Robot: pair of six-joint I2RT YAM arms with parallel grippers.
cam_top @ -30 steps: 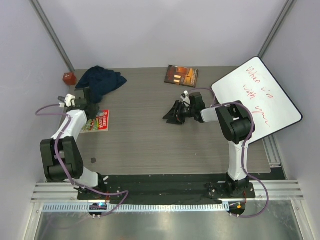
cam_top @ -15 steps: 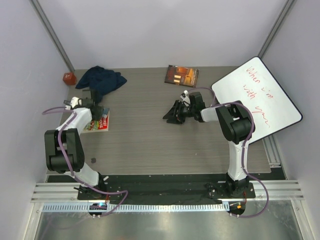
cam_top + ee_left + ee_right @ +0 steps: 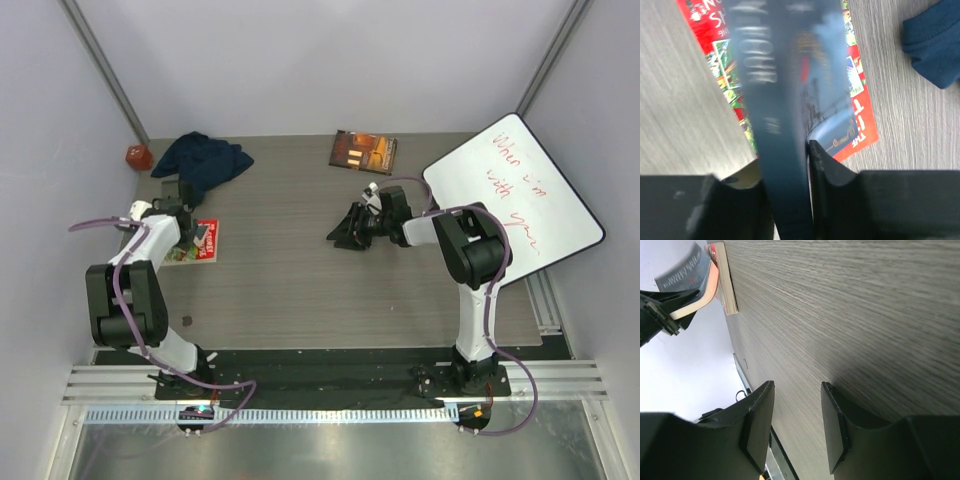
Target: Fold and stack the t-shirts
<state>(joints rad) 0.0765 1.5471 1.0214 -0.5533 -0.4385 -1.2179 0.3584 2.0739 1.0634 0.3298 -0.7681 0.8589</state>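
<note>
at the far left corner of the table (image 3: 300, 280), a crumpled navy t-shirt (image 3: 205, 160), unfolded. near the left edge, left gripper (image 3: 785, 160) with jaws narrow, clamped on a blurred dark blue book (image 3: 785, 75) above a red magazine (image 3: 860, 125). toward mid-table, right gripper (image 3: 797, 385) low over the surface, jaws parted and holding nothing.

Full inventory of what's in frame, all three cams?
t-shirts: one crumpled heap, count unclear, navy, far left of table
dark blue book: 1, upright between the left fingers, above the magazine
magazine: 1, red, flat on table, left side
orange-covered book: 1, far centre
whiteboard: 1, white with red writing, right edge
small red object: 1, far-left corner
small dark speck: 1, near left
table: 1, grey wood grain
left gripper: 1, black, around the dark blue book, grip unclear
right gripper: 1, black, open, empty, mid-table
</note>
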